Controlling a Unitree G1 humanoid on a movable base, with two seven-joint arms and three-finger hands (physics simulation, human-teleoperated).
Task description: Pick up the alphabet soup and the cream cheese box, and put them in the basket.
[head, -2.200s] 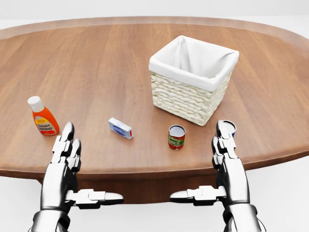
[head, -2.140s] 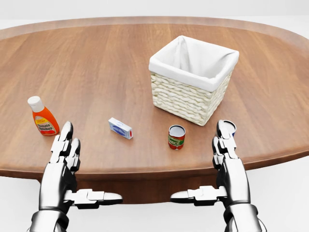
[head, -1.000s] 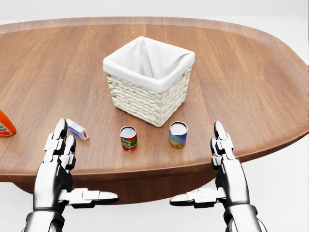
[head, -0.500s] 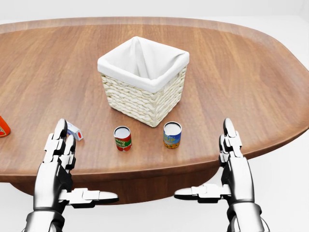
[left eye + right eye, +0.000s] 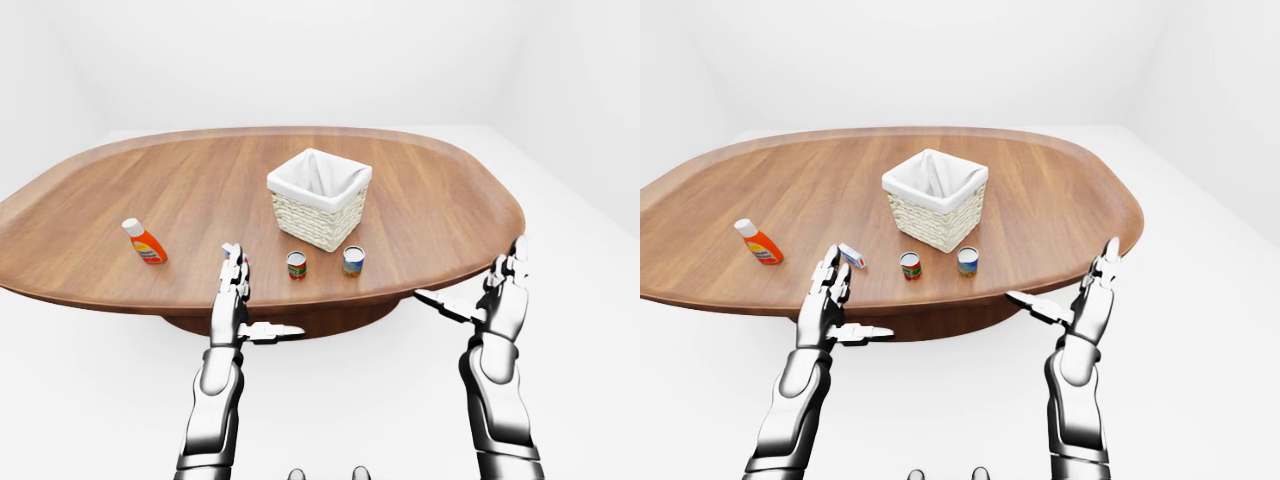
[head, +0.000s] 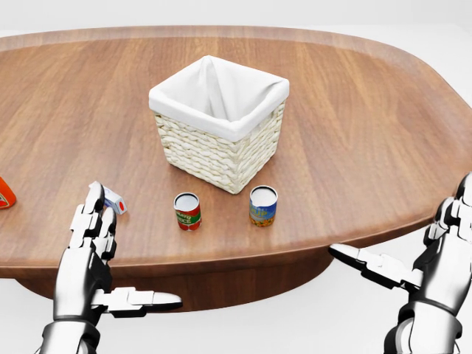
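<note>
A white-lined wicker basket (image 6: 221,144) stands mid-table. Below it in the head view stand two cans, one red and green (image 6: 186,212), one blue and yellow (image 6: 262,206); I cannot read which is the alphabet soup. The small white and blue cream cheese box (image 6: 114,200) lies left of the cans, partly behind my left fingertips (image 6: 94,199). My left hand (image 6: 122,258) is open at the table's near edge, holding nothing. Also open and empty, my right hand (image 6: 413,243) hangs off the table's lower right edge, well right of the cans.
An orange ketchup bottle (image 5: 146,241) stands far left on the oval wooden table (image 6: 354,110); only its edge shows in the head view. White floor surrounds the table.
The whole picture slid left over the earlier frames as the camera moved right. Since half a second ago the right hand has swung out to the right, away from the cans. The left hand has held still.
</note>
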